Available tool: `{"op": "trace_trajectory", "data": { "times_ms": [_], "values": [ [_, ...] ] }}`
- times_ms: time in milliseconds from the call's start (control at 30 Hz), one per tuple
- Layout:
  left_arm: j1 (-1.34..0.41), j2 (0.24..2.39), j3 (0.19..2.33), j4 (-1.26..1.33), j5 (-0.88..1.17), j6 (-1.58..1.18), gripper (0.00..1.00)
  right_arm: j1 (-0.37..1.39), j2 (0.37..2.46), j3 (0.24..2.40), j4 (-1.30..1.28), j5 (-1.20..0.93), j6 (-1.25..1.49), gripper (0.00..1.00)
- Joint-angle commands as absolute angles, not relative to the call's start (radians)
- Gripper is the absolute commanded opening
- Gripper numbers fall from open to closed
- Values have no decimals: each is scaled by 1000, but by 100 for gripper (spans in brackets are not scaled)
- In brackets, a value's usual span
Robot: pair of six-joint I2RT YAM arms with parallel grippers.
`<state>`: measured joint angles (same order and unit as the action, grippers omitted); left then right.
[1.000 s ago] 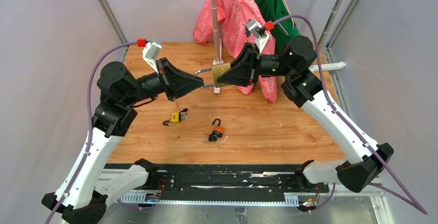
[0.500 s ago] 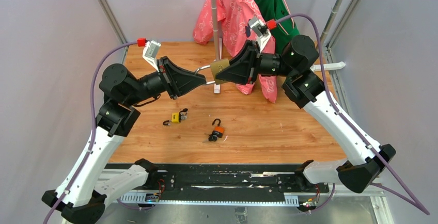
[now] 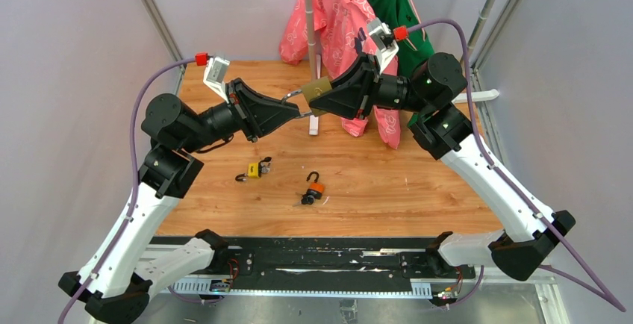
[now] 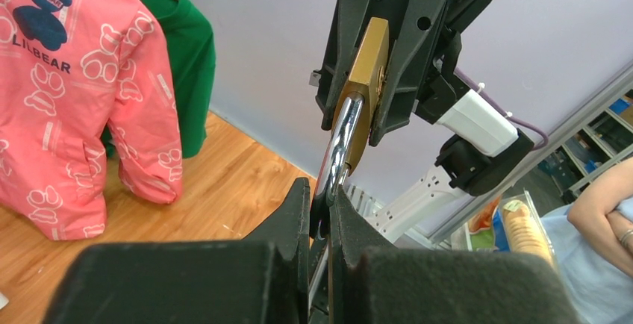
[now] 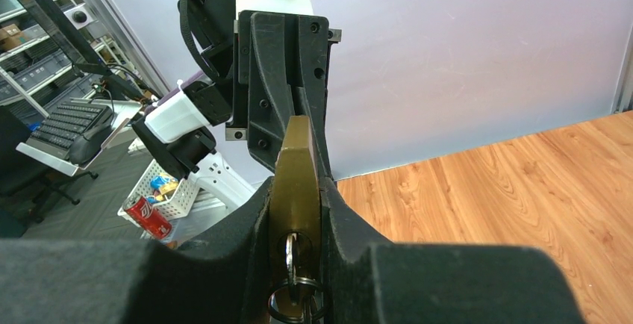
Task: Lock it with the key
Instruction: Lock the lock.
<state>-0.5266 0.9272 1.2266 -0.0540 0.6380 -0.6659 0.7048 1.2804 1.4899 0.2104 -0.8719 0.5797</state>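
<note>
Up by the white pole [image 3: 309, 10], the brass padlock [image 3: 315, 89] hangs midair, its body clamped in the right gripper [image 3: 325, 94]. The left gripper [image 3: 298, 108] pinches its shackle [image 4: 340, 141], and the key [image 5: 292, 253] sits in the keyhole.
</note>
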Motion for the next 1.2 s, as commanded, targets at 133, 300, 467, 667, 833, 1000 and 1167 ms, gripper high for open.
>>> {"op": "trace_trajectory", "data": {
  "times_ms": [133, 300, 467, 667, 833, 1000, 1167],
  "values": [
    [-605, 1056, 1260, 63, 665, -703, 0, 895, 1395, 1455, 116, -1013, 575, 0],
    [-606, 1069, 1289, 53, 678, -691, 0, 902, 1407, 1438, 102, -1037, 576, 0],
    [-603, 1095, 1366, -95, 675, -601, 0, 907, 1413, 1416, 110, -1066, 590, 0],
    [-584, 1145, 1452, -217, 736, -529, 0, 907, 1404, 1393, 110, -1082, 598, 0],
    [-586, 1143, 1391, -110, 758, -611, 0, 915, 1408, 1367, 171, -1081, 637, 0],
    [-589, 1161, 1375, -45, 773, -654, 0, 933, 1417, 1340, 243, -1081, 686, 0],
    [-588, 1148, 1370, -71, 756, -635, 0, 922, 1403, 1342, 252, -1069, 688, 0]
  ]
}}
